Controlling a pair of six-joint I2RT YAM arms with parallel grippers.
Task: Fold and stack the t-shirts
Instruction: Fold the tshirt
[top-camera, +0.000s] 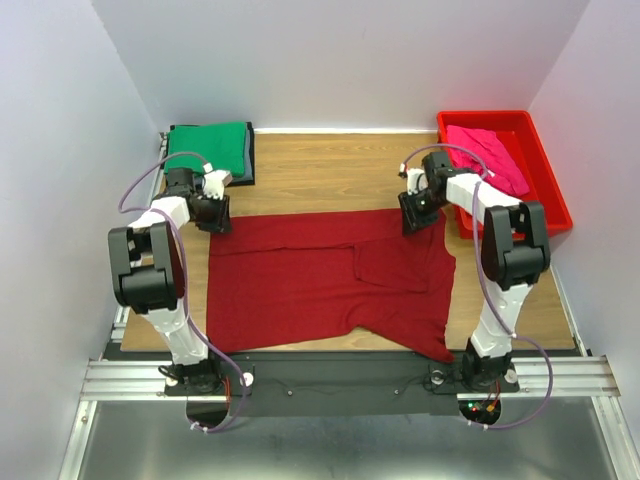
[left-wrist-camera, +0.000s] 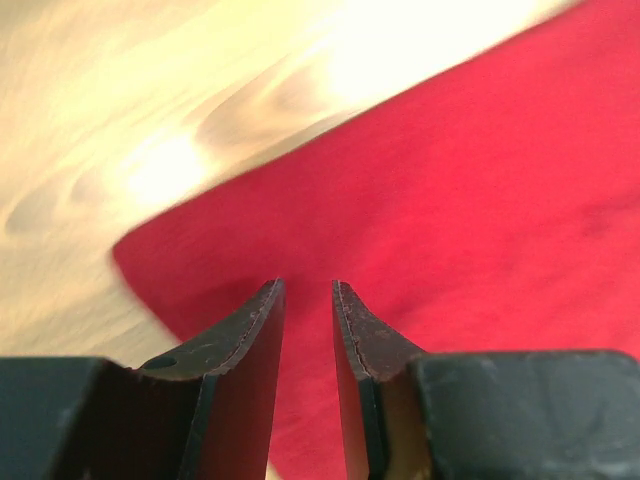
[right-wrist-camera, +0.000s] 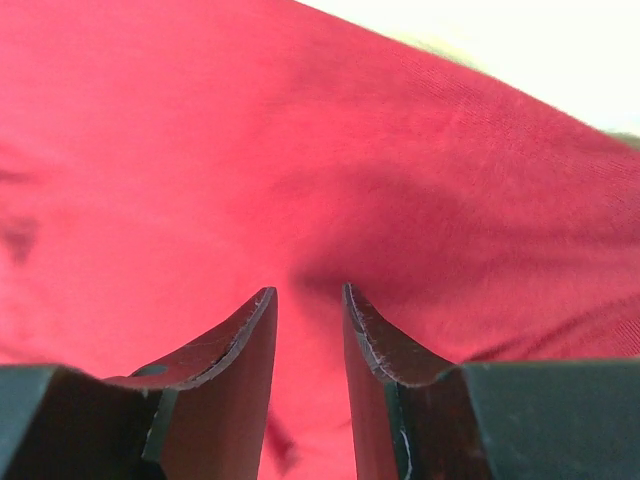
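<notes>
Maroon t-shirt (top-camera: 320, 285) lies spread across a wooden table (top-camera: 330, 170), long axis left to right; its neck is hard to make out. Red tray (top-camera: 552, 192), far right, holds a crumpled pink t-shirt (top-camera: 490, 150). Folded green t-shirt (top-camera: 208, 145), far left, hides most of a dark grey t-shirt (top-camera: 250, 160). Left gripper (left-wrist-camera: 308, 290) and right gripper (right-wrist-camera: 310, 292) sit at the maroon shirt's far corners, jaws narrowly parted with no cloth seen between them.
</notes>
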